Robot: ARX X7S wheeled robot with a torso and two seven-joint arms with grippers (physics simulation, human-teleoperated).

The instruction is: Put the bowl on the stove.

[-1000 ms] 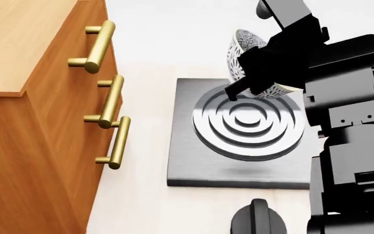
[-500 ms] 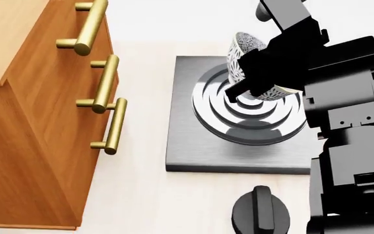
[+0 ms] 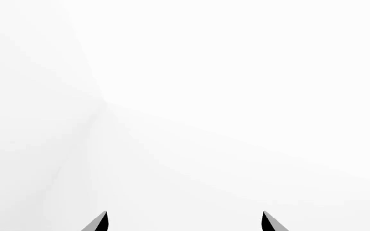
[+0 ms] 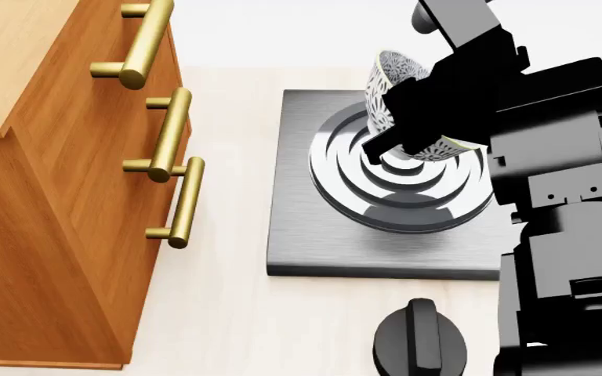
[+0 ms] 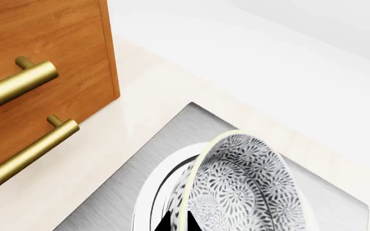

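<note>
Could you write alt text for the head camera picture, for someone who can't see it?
A black robot arm holds a tilted patterned bowl over the ringed burner of a dark square stove. A wooden cabinet with brass handles stands left; a black knob sits nearer.
</note>
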